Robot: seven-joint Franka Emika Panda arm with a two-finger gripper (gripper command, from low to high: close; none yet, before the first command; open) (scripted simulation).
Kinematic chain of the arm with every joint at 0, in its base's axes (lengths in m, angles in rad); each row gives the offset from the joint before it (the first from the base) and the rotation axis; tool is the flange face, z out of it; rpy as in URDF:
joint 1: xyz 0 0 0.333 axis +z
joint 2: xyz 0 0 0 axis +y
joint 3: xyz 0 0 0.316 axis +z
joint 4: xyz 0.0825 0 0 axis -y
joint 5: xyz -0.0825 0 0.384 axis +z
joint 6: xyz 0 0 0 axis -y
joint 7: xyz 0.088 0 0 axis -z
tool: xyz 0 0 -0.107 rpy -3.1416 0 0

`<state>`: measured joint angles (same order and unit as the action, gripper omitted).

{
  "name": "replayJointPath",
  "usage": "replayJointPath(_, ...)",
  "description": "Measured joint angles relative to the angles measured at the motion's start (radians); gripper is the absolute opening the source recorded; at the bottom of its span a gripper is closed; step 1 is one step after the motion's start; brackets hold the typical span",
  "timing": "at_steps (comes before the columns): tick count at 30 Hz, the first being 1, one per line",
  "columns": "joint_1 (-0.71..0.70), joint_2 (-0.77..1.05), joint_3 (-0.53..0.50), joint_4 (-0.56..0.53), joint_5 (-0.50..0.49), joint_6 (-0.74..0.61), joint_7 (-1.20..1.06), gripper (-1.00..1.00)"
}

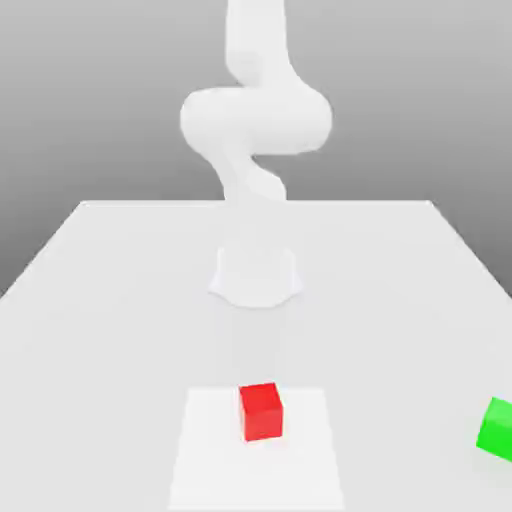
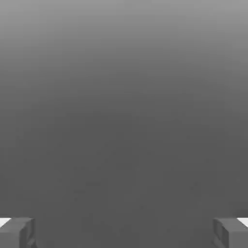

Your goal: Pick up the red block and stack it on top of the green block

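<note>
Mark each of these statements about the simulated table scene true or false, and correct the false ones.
1. The red block sits on top of the green block. False: both rest on the table, well apart.
2. The green block lies towards the exterior view's right of the red block. True.
3. The end effector is shut on the red block. False: in the hand view its fingers stand wide apart with nothing between them.
4. The red block rests on a lighter square patch of the table. True.
5. The green block stands right beside the arm's base. False: it lies far from the base, at the edge of the exterior view.
</note>
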<state>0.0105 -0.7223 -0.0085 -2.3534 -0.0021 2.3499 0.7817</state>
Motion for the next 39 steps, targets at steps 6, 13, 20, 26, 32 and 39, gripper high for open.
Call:
replayJointPath(6, 0.023, 0.223, -0.020, -0.146, 0.001, 0.141, -0.057, 0.00)
replayJointPath(13, 0.044, 0.487, -0.035, -0.316, 0.004, 0.307, -0.125, 0.00)
replayJointPath(20, 0.051, 0.745, -0.037, -0.445, 0.007, 0.481, -0.180, 0.00)
replayJointPath(26, 0.035, 0.949, -0.013, -0.423, 0.035, 0.653, -0.204, -1.00)
replayJointPath(32, 0.032, 0.961, -0.010, -0.421, 0.034, 0.663, -0.202, -1.00)
replayJointPath(39, 0.035, 0.755, -0.021, -0.451, 0.005, 0.487, -0.181, -1.00)
